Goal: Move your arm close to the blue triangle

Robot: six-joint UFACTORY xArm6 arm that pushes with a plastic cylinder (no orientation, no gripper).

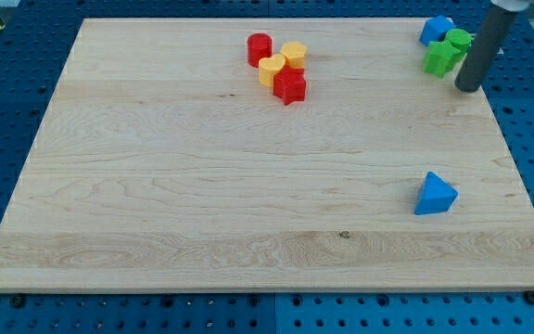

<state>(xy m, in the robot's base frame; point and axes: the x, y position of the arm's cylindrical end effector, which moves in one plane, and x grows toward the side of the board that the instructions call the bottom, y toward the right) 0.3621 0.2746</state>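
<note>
Item: rod sitting at far right, grasping nothing.
My tip is resting beside 2 green blocks; blue triangle is lying well apart, nearer, at right.

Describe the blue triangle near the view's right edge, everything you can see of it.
The blue triangle is a small solid wedge, smooth and plastic-looking, bright blue with a lighter upper face and darker sides. It sits flat on the pale wooden board, in the lower right part of the view, one corner pointing up the view. Nothing touches it; it stands alone. My tip is far off, toward the view's top right, beside the green blocks.
</note>
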